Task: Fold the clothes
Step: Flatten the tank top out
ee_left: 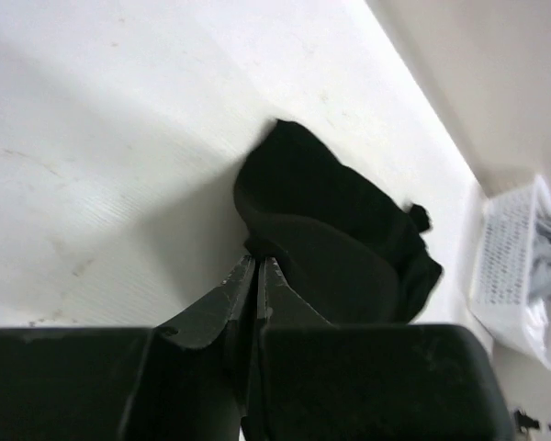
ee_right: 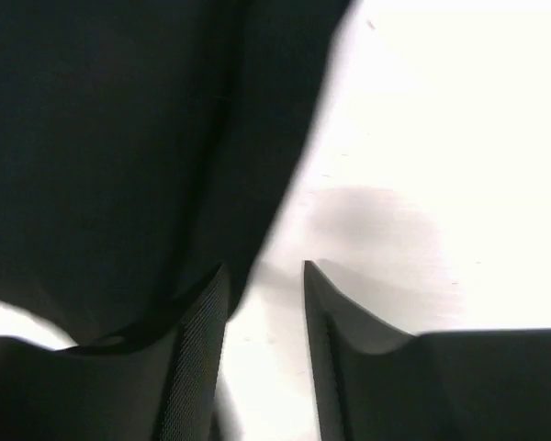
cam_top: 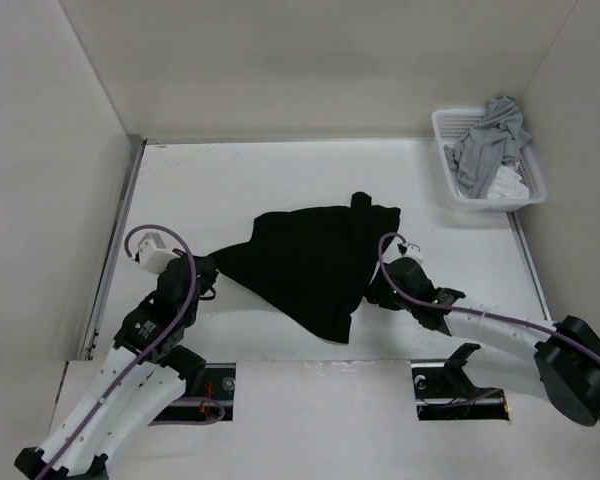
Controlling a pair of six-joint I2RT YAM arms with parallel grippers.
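The black garment (cam_top: 315, 262) lies crumpled near the middle of the white table (cam_top: 230, 180), between the 2 arms, with 1 corner drawn to a point toward the left arm. The left gripper (cam_top: 210, 272) sits at that corner. In the left wrist view its fingers (ee_left: 243, 285) are pressed together, and the tips meet on a raised fold at the fabric's edge, pinching it. The right gripper (cam_top: 373, 291) is low at the garment's right edge. In the right wrist view its jaws stand apart over bare table, holding nothing, and the dark cloth (ee_right: 119, 138) lies just beside the left-hand finger (ee_right: 202, 322). A white slotted basket (cam_top: 443, 155) stands at the far right corner, well apart from the black garment, and holds a grey garment (cam_top: 485, 145) and a white garment (cam_top: 508, 185).
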